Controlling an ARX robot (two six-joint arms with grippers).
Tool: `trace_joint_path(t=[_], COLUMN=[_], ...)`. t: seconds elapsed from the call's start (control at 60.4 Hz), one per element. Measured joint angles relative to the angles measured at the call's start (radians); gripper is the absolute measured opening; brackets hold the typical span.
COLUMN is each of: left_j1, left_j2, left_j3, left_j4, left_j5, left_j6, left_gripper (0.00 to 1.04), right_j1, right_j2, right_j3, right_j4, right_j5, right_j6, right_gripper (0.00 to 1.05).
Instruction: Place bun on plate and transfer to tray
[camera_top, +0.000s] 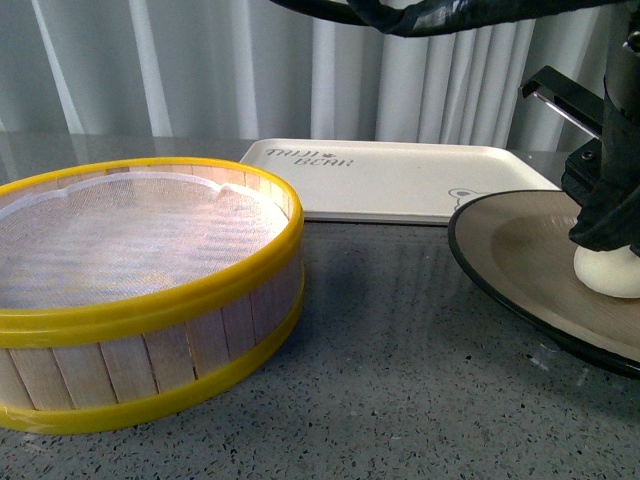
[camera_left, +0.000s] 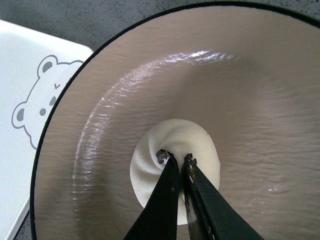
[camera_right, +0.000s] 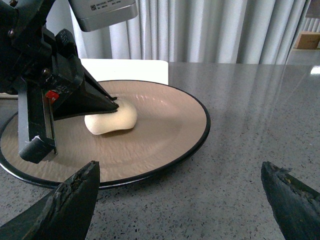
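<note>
Evidently the left gripper pinches the bun at its peak.

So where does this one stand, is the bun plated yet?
Done: the bun sits on the plate. In hand: the left hand is closed on the bun's top, not yet released; the right hand hangs open beside the plate. Left: the plate rests on the table, off the tray.

Left claw tight-closed, tips down; right claw wide apart.
</note>
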Motion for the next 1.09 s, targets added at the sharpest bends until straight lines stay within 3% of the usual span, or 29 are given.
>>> trace_joint_path(t=[0.083,0.596,0.679,0.911,1.01,1.093], left_j1=[-0.001,0.001,0.011,0.058,0.112,0.2], left_j2=[0.005,0.007,0.006,-0.048,-0.143,-0.336], left_j3=[-0.001,0.05,0.081,0.109,0.077,-0.061], left_j4=[0.001,-0.026,-0.039,-0.015,0.041,0.15], left_j5=[-0.016,-0.013,-0.004,0.003,-0.046,-0.093], left_j6=[0.01,0.012,-0.001,-0.045,-0.081,-0.143], left_gripper=[0.05,0.82,1.0,0.98,0.98,0.98], right_j1=[0.0,0.0,0.0,0.0,0.0,0.0], right_j2=[0.0,0.0,0.0,0.0,0.0,0.0], right_j3=[0.0,0.0,0.0,0.0,0.0,0.0], right_j4=[0.0,0.0,0.0,0.0,0.0,0.0], right_j5=[0.0,0.0,0.0,0.0,0.0,0.0], right_j6=[0.0,0.0,0.0,0.0,0.0,0.0], right_gripper=[0.96,0.96,0.96,0.96,0.96,0.96])
